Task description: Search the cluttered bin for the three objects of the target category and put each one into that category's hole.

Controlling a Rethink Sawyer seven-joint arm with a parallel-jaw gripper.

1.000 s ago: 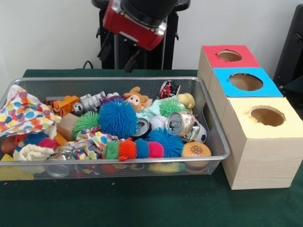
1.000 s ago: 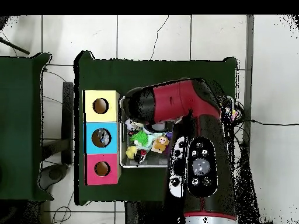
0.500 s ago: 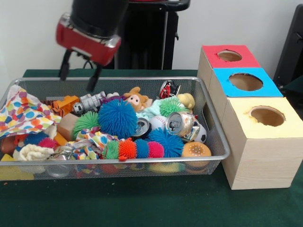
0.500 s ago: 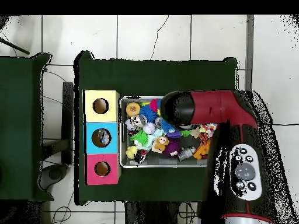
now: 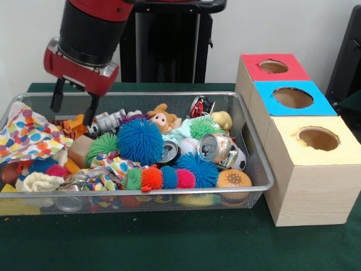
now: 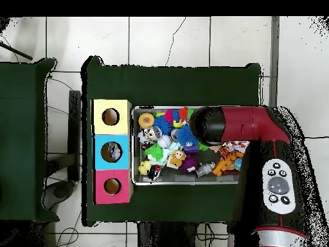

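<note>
A wire mesh bin [image 5: 257, 153] holds a jumble of toys. A large blue spiky ball [image 5: 140, 141] lies mid-bin, with smaller spiky balls [image 5: 169, 178] along the front. A crushed can [image 5: 216, 148] and a second can [image 5: 168, 151] sit right of centre, and a silver toy robot lies at the back. A plush monkey [image 5: 163, 118] is behind them. My gripper [image 5: 73, 106] hangs open and empty over the bin's back left, just above an orange tiger toy [image 5: 76, 125]. In the overhead view the arm [image 6: 225, 125] hides the gripper.
Three wooden boxes with round holes stand right of the bin: red-topped [image 5: 251, 65], blue-topped [image 5: 265, 96], yellow-topped [image 5: 287, 147]. Overhead they line the bin's left side [image 6: 99, 152]. A polka-dot cloth [image 5: 28, 135] fills the bin's left end. A black stand [image 5: 350, 62] is at the right edge.
The arm has swung left in the front view and come lower, from above the bin's middle back to just over its back left part. The gripper stays open.
</note>
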